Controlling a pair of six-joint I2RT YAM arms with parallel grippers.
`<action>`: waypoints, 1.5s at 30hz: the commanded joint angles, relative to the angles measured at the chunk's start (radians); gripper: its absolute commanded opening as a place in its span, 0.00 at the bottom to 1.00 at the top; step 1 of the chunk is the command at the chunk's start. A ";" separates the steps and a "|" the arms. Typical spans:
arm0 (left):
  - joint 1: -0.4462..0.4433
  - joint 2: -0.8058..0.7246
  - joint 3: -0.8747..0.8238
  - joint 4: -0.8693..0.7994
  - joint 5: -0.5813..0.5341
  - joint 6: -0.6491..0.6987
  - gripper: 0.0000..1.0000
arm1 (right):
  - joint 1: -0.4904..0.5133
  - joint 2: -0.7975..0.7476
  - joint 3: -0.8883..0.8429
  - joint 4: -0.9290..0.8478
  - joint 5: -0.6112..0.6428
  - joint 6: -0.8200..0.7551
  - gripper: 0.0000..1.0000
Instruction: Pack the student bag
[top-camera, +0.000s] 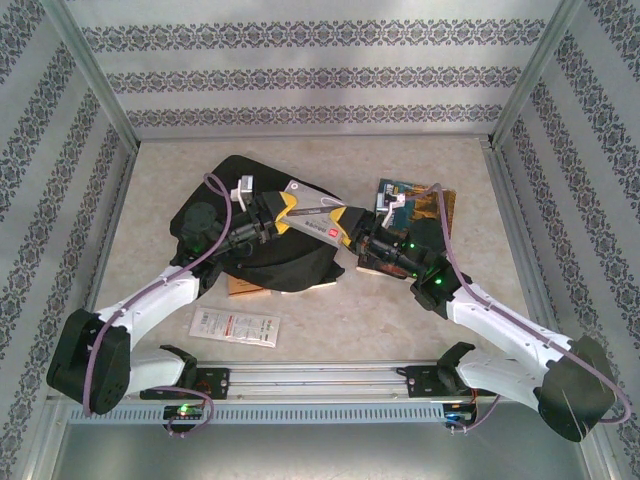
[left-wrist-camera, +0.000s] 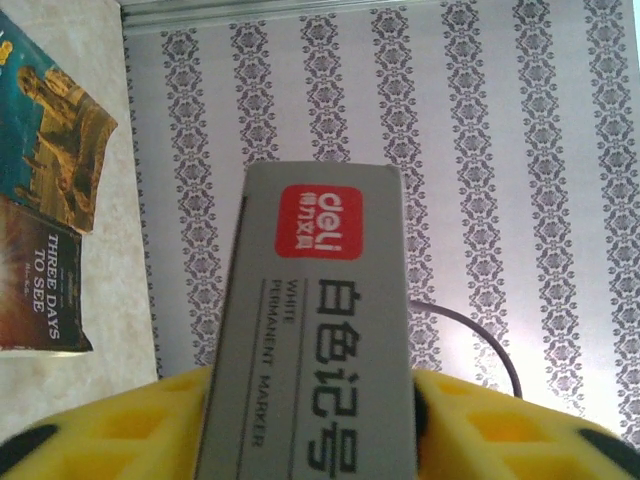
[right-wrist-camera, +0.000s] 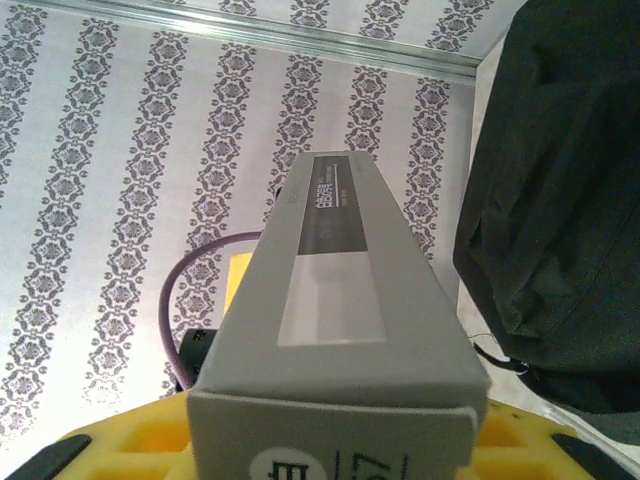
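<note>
Grey box (left-wrist-camera: 310, 330) reads "deli WHITE PERMANENT MARKER"; brown book (left-wrist-camera: 40, 285) "THREE DAYS TO SEE".

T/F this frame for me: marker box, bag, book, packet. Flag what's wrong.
1. The marker box sits between the fingers of the left gripper and the right gripper. True.
2. The marker box is inside the student bag. False: it is outside, bridging the two grippers.
3. The box's logo is blue. False: red.
4. A book titled Three Days to See lies on the table. True.
5. The white packet lies beyond the bag. False: on its near side, toward the arm bases.
</note>
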 joint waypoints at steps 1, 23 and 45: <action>0.006 -0.003 -0.004 0.004 0.036 0.036 0.59 | -0.007 -0.018 -0.008 0.030 0.023 -0.035 0.39; -0.063 0.302 0.736 -1.543 -0.574 1.302 0.74 | -0.279 -0.320 -0.091 -0.489 0.045 -0.327 0.38; -0.250 0.861 1.006 -1.649 -1.289 1.441 0.46 | -0.387 -0.217 -0.093 -0.410 -0.091 -0.348 0.38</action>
